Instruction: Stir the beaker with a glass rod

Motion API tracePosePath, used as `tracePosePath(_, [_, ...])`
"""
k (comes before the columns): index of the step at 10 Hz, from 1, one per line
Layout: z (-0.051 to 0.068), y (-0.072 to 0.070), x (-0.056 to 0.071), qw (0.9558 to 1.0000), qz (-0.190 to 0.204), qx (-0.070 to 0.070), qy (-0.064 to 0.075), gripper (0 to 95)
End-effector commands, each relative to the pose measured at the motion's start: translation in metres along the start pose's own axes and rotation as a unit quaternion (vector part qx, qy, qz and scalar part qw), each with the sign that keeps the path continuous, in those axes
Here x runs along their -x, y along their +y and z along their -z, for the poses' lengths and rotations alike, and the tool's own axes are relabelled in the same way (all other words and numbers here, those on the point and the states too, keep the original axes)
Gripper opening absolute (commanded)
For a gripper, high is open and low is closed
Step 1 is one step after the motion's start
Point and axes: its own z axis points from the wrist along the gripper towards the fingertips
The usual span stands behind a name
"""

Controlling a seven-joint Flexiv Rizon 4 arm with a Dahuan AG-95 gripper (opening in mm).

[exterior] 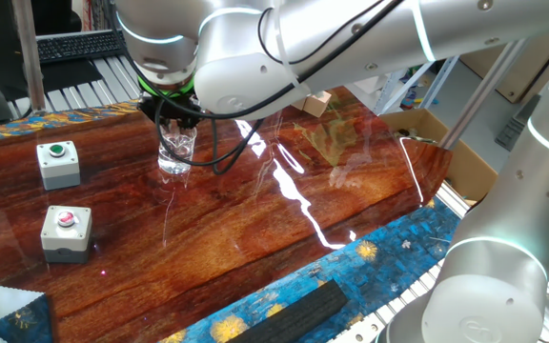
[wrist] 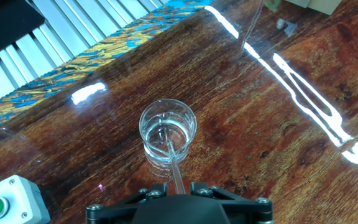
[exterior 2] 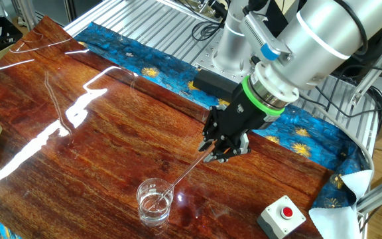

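Observation:
The beaker (wrist: pixel 167 140) is a small clear glass standing upright on the glossy wooden table (wrist: pixel 260 143), with a little clear liquid in it. In the other fixed view the beaker (exterior 2: pixel 154 201) stands near the front edge. My gripper (exterior 2: pixel 221 151) hangs above and to the right of it, shut on the upper end of the glass rod (exterior 2: pixel 188 174). The glass rod (wrist: pixel 175 168) slants down from the jaws and its lower end dips inside the beaker. In one fixed view my gripper (exterior: pixel 174 112) sits directly over the beaker (exterior: pixel 176 152), and the rod is too faint to make out there.
Two grey button boxes stand left of the beaker, one green-topped (exterior: pixel 58 164), one red-topped (exterior: pixel 67 232). A blue patterned cloth (exterior: pixel 284 286) borders the table, with a black bar (exterior: pixel 298 312) on it. Wooden blocks (exterior: pixel 317 103) and a cardboard box (exterior: pixel 417 124) lie at the far side.

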Motion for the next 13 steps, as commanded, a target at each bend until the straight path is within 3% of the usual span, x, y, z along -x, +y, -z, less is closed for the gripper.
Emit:
tracePosePath(1, [-0.0009,0.0007,0.0010,1.0000,-0.001,0.000,-0.002,19.0])
tracePosePath(5, [-0.0032,0.0008,0.0016,1.0000,-0.004,0.000,-0.006,19.0])
tracePosePath(6, [-0.0032,0.0008,0.0016,1.0000,-0.003,0.000,-0.007,0.0])
tracePosePath(13, [-0.0029,0.0009,0.0016,0.9999,-0.006,0.007,-0.010,0.0])
